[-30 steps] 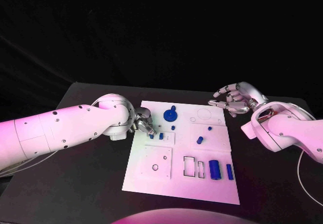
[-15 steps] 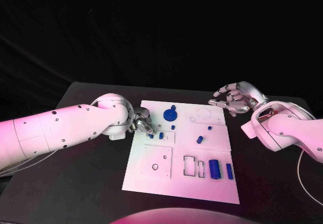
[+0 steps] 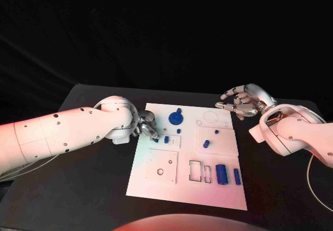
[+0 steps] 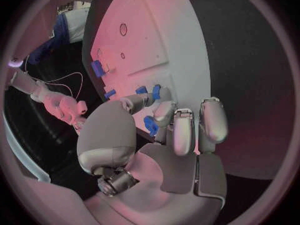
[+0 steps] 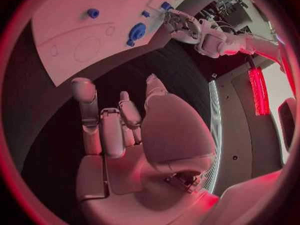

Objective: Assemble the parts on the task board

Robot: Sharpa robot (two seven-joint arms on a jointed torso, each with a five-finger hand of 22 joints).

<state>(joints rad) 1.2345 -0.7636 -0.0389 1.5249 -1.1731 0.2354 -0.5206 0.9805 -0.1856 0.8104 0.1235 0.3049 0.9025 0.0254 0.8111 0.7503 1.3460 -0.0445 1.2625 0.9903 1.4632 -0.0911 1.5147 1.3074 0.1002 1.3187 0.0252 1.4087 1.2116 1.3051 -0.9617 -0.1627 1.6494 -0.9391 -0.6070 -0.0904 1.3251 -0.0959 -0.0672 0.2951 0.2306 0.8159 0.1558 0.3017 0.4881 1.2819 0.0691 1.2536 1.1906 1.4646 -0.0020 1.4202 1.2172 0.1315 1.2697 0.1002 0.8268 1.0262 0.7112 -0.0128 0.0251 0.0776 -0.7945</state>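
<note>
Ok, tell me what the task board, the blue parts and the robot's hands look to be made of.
Task board: probably matte white plastic, flat with cut-out slots, no glare.
Blue parts, such as the round one: likely moulded plastic, uniform saturated colour.
Left hand and right hand: silvery, smooth, softly glossy shells; metal or coated plastic, can't tell which.

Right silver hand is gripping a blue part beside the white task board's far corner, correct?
Not quite. The right silver hand is beside the white task board's far corner, but it holds nothing; the right wrist view shows its fingers apart and bare.
</note>
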